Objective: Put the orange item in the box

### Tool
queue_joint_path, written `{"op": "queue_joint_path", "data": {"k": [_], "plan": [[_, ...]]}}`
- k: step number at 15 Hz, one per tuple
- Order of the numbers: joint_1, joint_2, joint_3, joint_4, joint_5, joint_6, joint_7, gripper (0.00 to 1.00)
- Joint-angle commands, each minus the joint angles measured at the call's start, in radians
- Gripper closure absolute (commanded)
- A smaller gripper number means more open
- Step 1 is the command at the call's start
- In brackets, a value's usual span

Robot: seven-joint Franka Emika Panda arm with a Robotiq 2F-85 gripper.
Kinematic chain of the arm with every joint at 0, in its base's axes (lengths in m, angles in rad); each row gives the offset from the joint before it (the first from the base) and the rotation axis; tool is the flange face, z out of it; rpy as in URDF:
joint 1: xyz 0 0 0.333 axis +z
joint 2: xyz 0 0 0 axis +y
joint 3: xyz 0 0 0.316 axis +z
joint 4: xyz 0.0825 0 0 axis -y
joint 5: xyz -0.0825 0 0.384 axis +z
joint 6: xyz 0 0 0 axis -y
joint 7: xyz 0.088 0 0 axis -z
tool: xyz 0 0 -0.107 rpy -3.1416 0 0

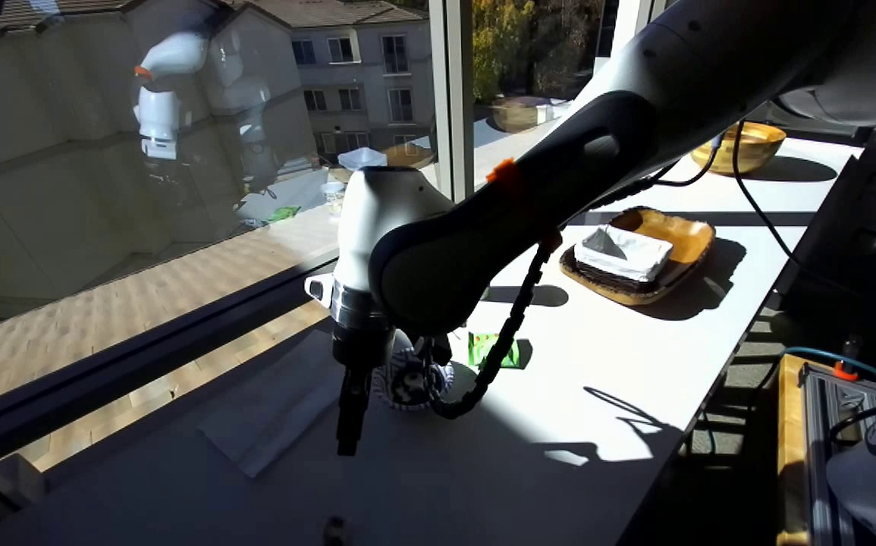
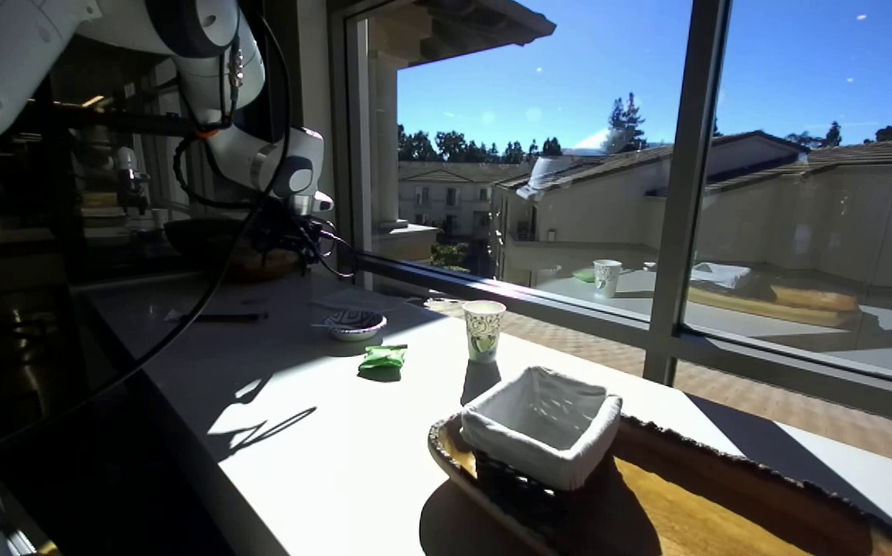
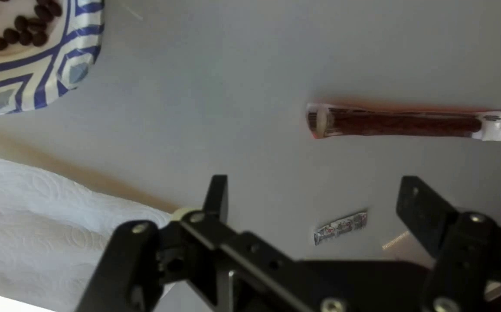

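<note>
My gripper (image 3: 313, 180) is open in the wrist view, with nothing between its fingers, above the table. In an exterior view the gripper (image 1: 346, 444) points down and is seen edge-on. A wrapped reddish-brown stick with orange-red edges (image 3: 406, 123) lies flat ahead of the fingers. A peach-coloured wrapper (image 3: 408, 249) shows partly behind the right finger. No item is plainly orange, so I cannot tell which is meant. The box (image 2: 519, 475) is a dark brown, squarish woven basket with a white cloth lining; it also shows in an exterior view (image 1: 620, 258), far from the gripper.
The box stands in a long wooden tray (image 2: 724, 517). A patterned paper bowl (image 3: 72, 65) holds dark beans. A small silver packet (image 3: 341, 226), a paper towel (image 3: 37, 234), a green packet (image 2: 382, 359) and a paper cup (image 2: 484, 332) are on the table. A window runs alongside.
</note>
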Motion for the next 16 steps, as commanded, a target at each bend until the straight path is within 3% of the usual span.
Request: {"op": "queue_joint_path", "data": {"k": [1,4,11,16], "plan": [[-0.010,0.032,0.019,0.029,-0.013,-0.001,0.016,0.00],[-0.008,0.071,0.023,0.069,-0.013,-0.001,0.022,0.00],[0.017,0.129,0.018,0.143,-0.018,-0.190,0.061,0.00],[0.044,0.202,0.012,0.203,-0.039,-0.164,0.063,0.00]]}}
